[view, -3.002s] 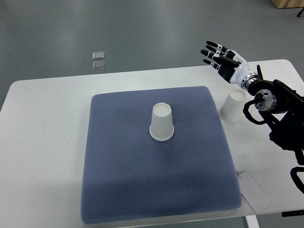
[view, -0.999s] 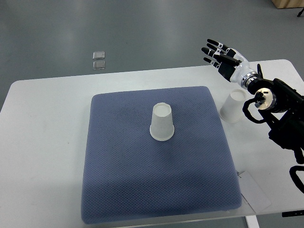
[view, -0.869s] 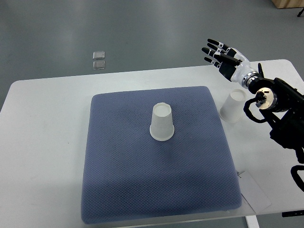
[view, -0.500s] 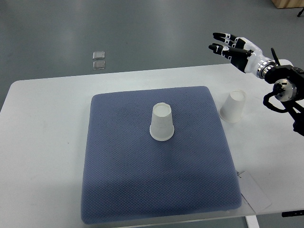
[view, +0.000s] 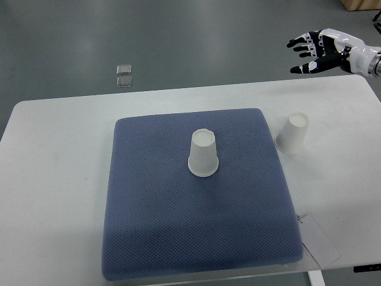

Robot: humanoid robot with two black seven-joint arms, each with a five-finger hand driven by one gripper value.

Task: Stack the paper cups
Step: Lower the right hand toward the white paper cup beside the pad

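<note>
Two small clear square tiles [view: 124, 75] lie on the grey floor beyond the white bench [view: 53, 179], far left of the fingers [view: 302, 43]. A blue-grey woven mat [view: 155, 238] covers the middle of the bench. On it an upside-down white paper cup [view: 203, 154] stands upright, well down-left of the fingers. A second white paper cup [view: 292, 133] sits inverted, just off the mat's right edge, below the fingers. The right hand [view: 321, 50], black and white, hovers at the far right corner, fingers spread apart, holding nothing.
</note>
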